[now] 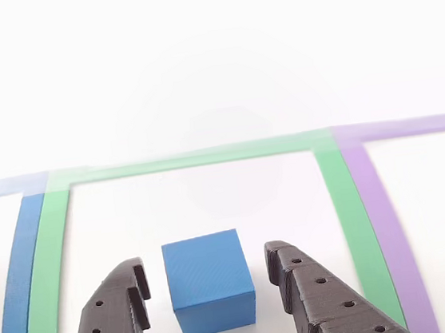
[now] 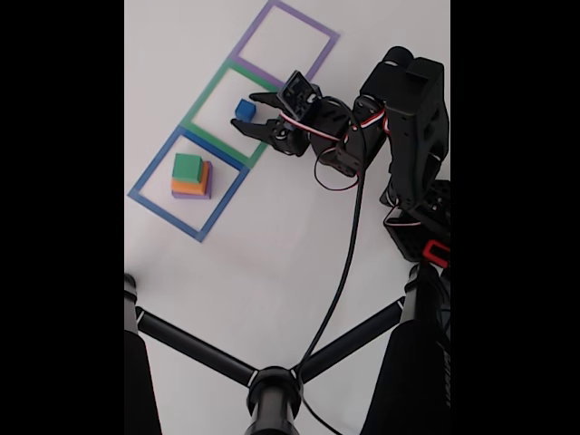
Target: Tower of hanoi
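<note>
Blue block [image 1: 208, 281] judged light, rigid, matte — best gripped on flat opposite sides. Gripper [image 1: 206, 274] spread wide around it, nothing held.

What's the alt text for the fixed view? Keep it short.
A black robot arm's open gripper straddles a small blue block inside the green taped square on a white table. In the neighbouring blue taped square sits a stack: green on orange on purple. The purple taped square lies beyond.

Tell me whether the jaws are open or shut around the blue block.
Open. The gripper straddles the blue block with white table showing on both sides, inside the green taped square.
</note>
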Robot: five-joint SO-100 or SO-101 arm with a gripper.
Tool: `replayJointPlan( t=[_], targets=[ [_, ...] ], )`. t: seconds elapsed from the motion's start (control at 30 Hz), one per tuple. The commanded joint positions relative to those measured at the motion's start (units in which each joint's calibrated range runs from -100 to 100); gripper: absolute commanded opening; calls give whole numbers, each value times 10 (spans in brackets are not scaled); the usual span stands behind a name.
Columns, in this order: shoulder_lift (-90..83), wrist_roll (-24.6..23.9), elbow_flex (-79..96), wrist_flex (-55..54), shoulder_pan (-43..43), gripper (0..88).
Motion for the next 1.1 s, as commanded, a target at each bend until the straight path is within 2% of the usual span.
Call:
replayJointPlan(
  t=[0.0, 0.8, 0.9, 1.07],
  targets=[
    [-2, 0, 1, -11, -4, 124],
    [-35, 0, -3, 14, -10, 39],
    [-73, 0, -4, 49, -17, 37],
    [-184, 0, -15, 174, -33, 32]
  ],
)
